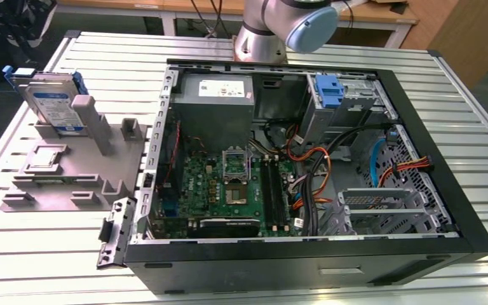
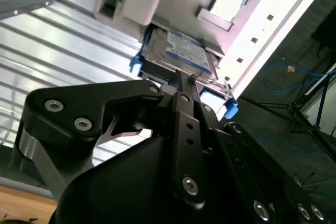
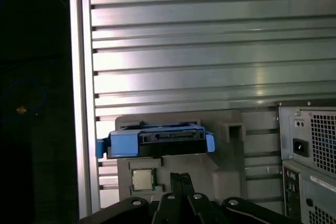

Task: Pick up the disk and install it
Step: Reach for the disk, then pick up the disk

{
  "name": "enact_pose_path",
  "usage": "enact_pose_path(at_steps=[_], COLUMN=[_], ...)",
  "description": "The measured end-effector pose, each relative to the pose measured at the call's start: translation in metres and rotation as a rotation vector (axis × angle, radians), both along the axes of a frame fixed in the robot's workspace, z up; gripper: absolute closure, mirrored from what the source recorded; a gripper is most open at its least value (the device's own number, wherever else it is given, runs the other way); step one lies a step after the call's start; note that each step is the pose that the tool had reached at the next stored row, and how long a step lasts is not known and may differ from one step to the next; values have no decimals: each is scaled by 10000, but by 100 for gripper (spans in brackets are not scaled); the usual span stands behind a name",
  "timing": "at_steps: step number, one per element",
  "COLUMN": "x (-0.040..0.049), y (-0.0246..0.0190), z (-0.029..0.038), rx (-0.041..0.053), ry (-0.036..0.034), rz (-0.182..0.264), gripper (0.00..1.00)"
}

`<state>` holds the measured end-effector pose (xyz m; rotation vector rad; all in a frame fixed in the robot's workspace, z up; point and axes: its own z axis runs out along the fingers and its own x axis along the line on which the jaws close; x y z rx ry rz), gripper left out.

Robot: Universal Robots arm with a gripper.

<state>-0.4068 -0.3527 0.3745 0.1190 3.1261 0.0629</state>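
The disk [image 1: 53, 105] stands on edge in the grey plastic stand [image 1: 66, 171], propped against one of the stand's upright posts at the stand's corner farthest from the open computer case [image 1: 312, 267]. Its labelled silver face is turned toward the exterior camera, and its blue carrier frame shows along the top edge. The stand rests on a slatted metal table [image 1: 142, 47], and the case sits just beside the stand on the exterior view's right. In both wrist views the gripper [image 2: 185, 77] hangs above the stand, apart from the disk, with its two black fingers pressed together and nothing between them. In the first wrist view the gripper [image 3: 178, 178] lines up over the stand's flat base, just beside the disk's [image 3: 157, 142] blue edge. A small square processor chip [image 3: 142, 180] lies in a recess of the stand close to the disk. In the exterior view the robot arm [image 1: 282, 25] rises behind the case, on the side away from the stand.
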Motion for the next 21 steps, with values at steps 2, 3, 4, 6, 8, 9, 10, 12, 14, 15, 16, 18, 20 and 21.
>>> enact_pose_path(at_steps=[2,3,4,6,8,9,10,12,14,15,16,18,20,21], x=[-91,-134,-177,-258,-342,-377,-401,-418,-422,-424,-426,-430,-434,-436], y=[25,37,51,77,101,108,111,110,110,110,110,110,110,110], z=[-15,-22,-28,-43,-55,-57,-59,-59,-60,-59,-59,-59,-60,-59], rx=[-3,-4,-7,-11,-15,-15,-16,-15,-15,-15,-15,-15,-15,-15], ry=[0,1,3,3,4,6,6,5,5,5,5,5,5,5], rz=[0,-1,-1,1,-1,-1,-1,0,0,0,0,0,0,0], gripper=[90,90,90,90,90,90,90,90,90,90,90,90,90,90])
